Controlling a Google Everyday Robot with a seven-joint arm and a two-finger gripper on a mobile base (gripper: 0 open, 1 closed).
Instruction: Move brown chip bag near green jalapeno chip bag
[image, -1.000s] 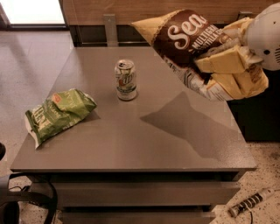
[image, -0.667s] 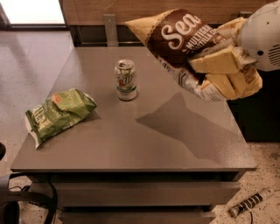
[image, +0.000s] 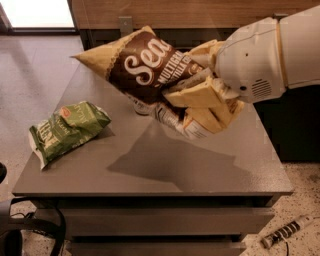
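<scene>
The brown chip bag (image: 142, 67), dark brown with white "Sea" script and tan edges, hangs in the air above the middle of the grey table (image: 200, 170). My gripper (image: 200, 102), with tan fingers on a white arm coming from the right, is shut on the bag's right end. The green jalapeno chip bag (image: 67, 129) lies flat on the table's left side, apart from the brown bag, to its lower left.
A drink can (image: 141, 107) stands on the table behind the brown bag, mostly hidden by it. A wooden wall panel runs along the back. A cable lies on the floor at the left and a small striped object (image: 285, 233) at lower right.
My gripper has carried the brown chip bag leftward and forward over the table, closer to the green bag. The bag now covers the can. The green bag has not moved.
</scene>
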